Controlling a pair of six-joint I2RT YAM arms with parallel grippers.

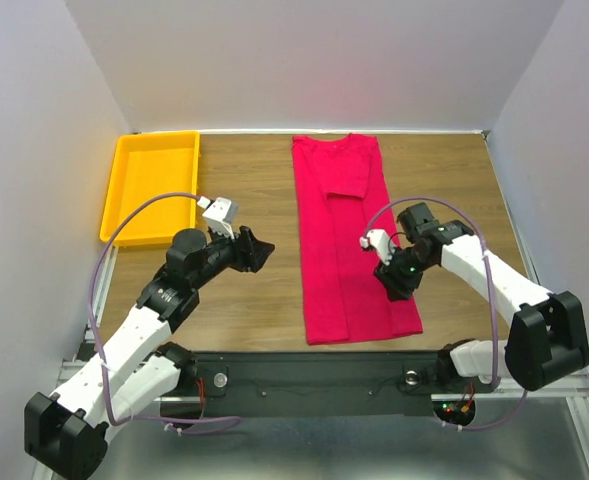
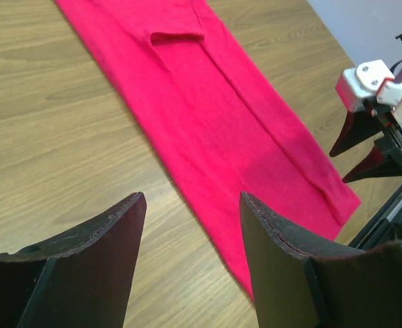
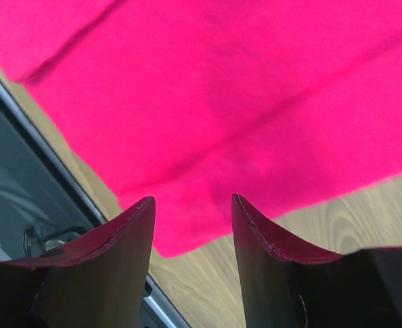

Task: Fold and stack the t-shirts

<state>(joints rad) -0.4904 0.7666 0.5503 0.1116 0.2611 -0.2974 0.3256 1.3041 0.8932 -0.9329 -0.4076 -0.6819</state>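
The t-shirt [image 1: 349, 240], centre frame, is folded lengthwise only; cross-folds and stacking are outstanding, with left gripper [image 2: 190, 198] and right gripper [image 3: 190, 201] both partly open and empty.

We see two arms of one build. The left arm [image 1: 134, 338] and the right arm [image 1: 486, 273] have smooth white shells on the long links and chunky black housings at the joints and bases. A thin lilac cable [image 1: 164, 196] runs along each. A small white camera block [image 1: 220, 212] sits at each wrist. The fingers [image 2: 95, 263] are dark, matte wedges with reddish edges.
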